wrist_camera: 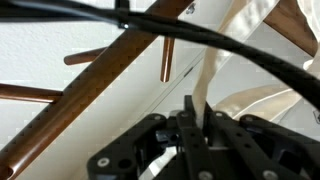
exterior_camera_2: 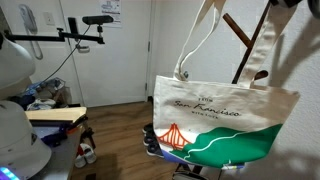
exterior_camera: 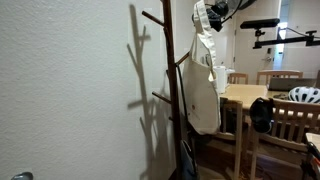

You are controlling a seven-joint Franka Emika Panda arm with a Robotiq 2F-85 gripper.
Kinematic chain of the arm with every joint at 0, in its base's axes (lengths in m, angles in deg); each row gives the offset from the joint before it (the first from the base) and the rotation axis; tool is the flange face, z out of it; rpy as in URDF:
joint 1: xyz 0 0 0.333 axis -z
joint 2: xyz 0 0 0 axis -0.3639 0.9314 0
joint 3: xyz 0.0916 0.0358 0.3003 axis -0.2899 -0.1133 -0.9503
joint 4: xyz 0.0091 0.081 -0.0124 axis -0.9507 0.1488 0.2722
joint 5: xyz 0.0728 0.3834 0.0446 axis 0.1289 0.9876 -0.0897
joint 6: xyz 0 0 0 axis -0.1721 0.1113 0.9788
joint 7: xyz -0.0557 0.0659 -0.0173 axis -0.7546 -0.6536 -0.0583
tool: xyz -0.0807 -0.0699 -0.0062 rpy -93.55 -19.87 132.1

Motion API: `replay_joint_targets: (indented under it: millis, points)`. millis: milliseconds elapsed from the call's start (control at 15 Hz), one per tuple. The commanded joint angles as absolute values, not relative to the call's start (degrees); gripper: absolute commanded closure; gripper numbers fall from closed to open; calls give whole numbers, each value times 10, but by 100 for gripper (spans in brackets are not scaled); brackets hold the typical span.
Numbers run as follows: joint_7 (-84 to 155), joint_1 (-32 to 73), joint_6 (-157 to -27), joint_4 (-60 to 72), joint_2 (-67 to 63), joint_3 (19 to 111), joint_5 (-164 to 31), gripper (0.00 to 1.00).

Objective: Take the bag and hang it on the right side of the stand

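A cream tote bag [exterior_camera: 204,85] with a printed bridge and green band [exterior_camera_2: 225,125] hangs from its straps, held up high beside the dark wooden stand [exterior_camera: 168,70]. My gripper [exterior_camera: 214,12] is at the top of the frame, shut on a bag strap. In the wrist view the jaws [wrist_camera: 197,118] clamp the pale strap [wrist_camera: 208,80], with the stand's brown pegs [wrist_camera: 167,58] close behind. In an exterior view the stand's arms [exterior_camera_2: 250,50] show through the bag's handles; whether a strap rests on a peg I cannot tell.
A wooden table [exterior_camera: 250,97] with chairs [exterior_camera: 290,125] stands beside the stand, a white helmet [exterior_camera: 305,95] on it. A white wall [exterior_camera: 70,90] lies behind the stand. A door [exterior_camera_2: 100,60], a wooden bench [exterior_camera_2: 55,115] and shoes [exterior_camera_2: 85,152] are across the room.
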State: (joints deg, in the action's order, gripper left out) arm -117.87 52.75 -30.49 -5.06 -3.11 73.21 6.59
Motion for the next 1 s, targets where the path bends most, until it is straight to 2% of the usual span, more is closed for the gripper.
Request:
replay_joint_targets:
  millis: [0,667,933]
  points:
    - [-1179,516,-327,-4,-61,762,109,97]
    - [-1178,501,-363,-43,-34,784,129,97]
    - [-1179,500,-370,-112,-10,783,120,97]
